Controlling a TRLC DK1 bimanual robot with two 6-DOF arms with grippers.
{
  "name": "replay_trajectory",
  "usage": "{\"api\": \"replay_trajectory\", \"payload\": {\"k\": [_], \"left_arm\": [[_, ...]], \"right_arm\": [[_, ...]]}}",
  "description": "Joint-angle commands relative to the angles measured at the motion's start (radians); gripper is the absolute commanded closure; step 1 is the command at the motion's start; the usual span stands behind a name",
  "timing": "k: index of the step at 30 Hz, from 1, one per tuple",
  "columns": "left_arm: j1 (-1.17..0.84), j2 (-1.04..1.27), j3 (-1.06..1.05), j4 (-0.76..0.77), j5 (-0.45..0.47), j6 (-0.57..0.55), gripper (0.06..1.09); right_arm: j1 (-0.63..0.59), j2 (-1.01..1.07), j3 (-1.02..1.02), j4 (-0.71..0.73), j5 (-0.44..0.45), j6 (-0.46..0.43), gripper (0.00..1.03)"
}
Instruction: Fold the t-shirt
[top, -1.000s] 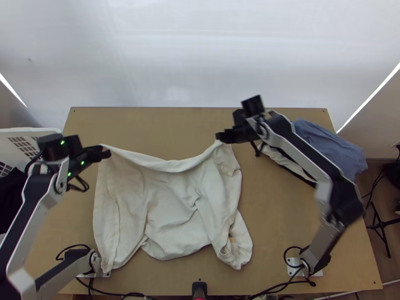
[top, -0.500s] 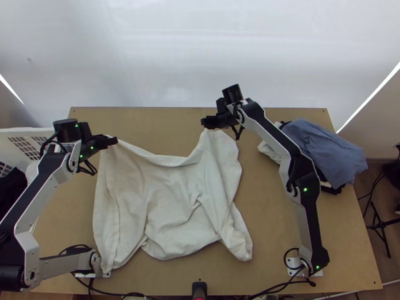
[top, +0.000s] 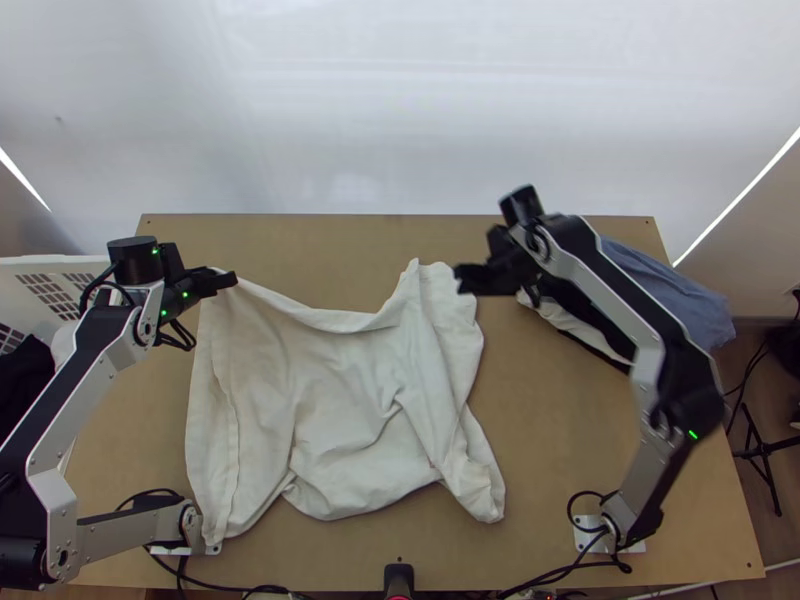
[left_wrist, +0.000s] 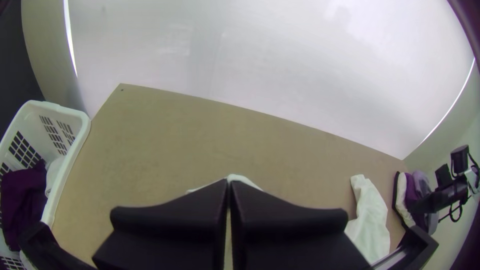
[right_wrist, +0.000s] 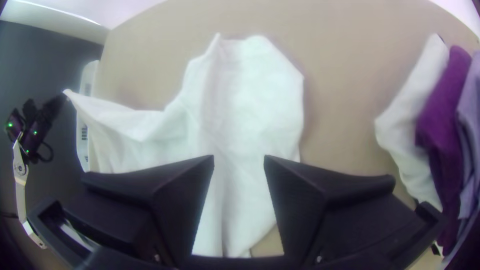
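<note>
Loosely spread on the tabletop (top: 560, 450), the t-shirt (top: 335, 410) is clamped at one corner by the left claw (top: 232, 280); from above, its free corner (top: 414, 276) is seen at nine o'clock of the nearer, parted right claw (right_wrist: 239, 157).

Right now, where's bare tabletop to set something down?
Bare wood between the white shirt, clothes pile and right arm's base; another strip beyond the shirt, to the table's far edge. Crowded: right side, right arm over the pile; left side, left arm and basket.

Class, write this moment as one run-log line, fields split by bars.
left gripper: shut on upper-left part of t-shirt | right gripper: open, off cloth | t-shirt: rumpled, unfolded | clothes pile: far right
</note>
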Motion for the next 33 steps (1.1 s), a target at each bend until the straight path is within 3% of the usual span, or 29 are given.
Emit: {"api": "replay_trajectory", "payload": {"k": [1, 9, 33], "left_arm": [[-0.011, -0.005, 0.01, 0.009, -0.003, -0.003, 1.05], [-0.02, -0.006, 0.016, 0.015, -0.009, -0.003, 1.05], [-0.02, -0.011, 0.02, 0.01, -0.015, -0.003, 1.05]], "right_arm": [[-0.07, -0.186, -0.334, 0.049, -0.007, 0.0, 0.63], [-0.082, -0.192, -0.458, 0.122, -0.007, 0.001, 0.63], [-0.036, -0.076, -0.432, 0.211, -0.007, 0.021, 0.62]]}}
